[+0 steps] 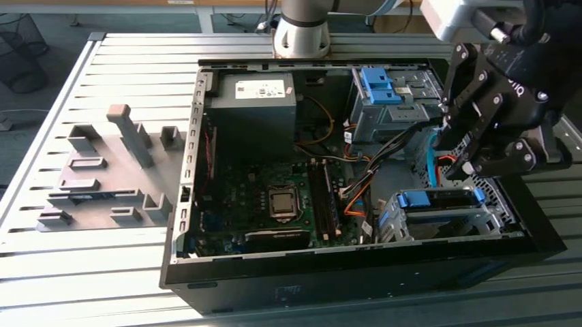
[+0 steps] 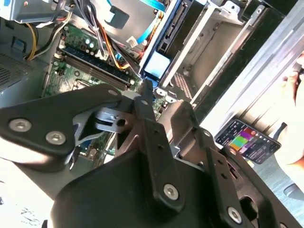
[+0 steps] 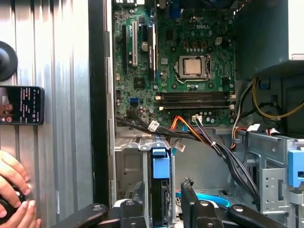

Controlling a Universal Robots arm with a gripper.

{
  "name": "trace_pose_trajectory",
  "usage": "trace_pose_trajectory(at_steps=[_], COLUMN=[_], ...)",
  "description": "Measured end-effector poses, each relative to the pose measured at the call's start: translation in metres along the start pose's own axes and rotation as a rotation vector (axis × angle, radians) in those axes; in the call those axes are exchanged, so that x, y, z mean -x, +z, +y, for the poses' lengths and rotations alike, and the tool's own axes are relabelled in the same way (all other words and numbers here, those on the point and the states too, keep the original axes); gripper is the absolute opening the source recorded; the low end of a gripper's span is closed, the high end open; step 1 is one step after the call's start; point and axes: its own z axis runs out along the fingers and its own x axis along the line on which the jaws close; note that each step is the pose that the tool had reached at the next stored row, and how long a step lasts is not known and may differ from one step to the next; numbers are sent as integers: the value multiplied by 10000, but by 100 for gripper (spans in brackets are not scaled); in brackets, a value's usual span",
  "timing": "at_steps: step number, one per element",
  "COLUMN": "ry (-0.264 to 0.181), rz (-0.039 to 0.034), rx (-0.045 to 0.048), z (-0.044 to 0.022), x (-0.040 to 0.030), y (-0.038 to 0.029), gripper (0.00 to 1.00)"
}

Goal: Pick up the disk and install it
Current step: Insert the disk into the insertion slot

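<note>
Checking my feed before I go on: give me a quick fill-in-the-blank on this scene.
1. The gripper hovers above the disk with its jaws ____.
2. The disk's bracket is coloured ____.
3. Outside the computer case, a ____ lies on the table near a hand.
Missing words: open; blue; phone.

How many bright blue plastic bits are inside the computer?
2. One is the bracket on the disk, in the drive cage nearer the exterior view's camera. The other is the tall latch piece on the farther cage. Cables may hide more.
</note>
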Motion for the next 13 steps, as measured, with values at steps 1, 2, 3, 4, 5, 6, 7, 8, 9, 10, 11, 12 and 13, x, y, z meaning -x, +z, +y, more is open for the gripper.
trace_pose_trajectory(at_steps=[1,2,3,4,5,6,7,8,9,10,11,12,13], ry=[1,0,0,0,0,0,0,0,0,1,1,0,0], rz=[0,-1,-2,-2,-1,-1,-1,0,0,0,-1,-1,0], rx=[0,0,0,0,0,0,0,0,0,0,0,0,0], z=[0,-1,-1,-2,-2,-3,-3,-4,-4,-4,-4,-5,-6], x=[-1,-1,-2,-3,-3,-4,-4,-5,-6,-7,-8,-8,-9], y=[18,36,56,73,91,109,128,145,164,181,200,218,237], gripper=[42,36,30,30,24,18,18,12,11,11,11,11,11])
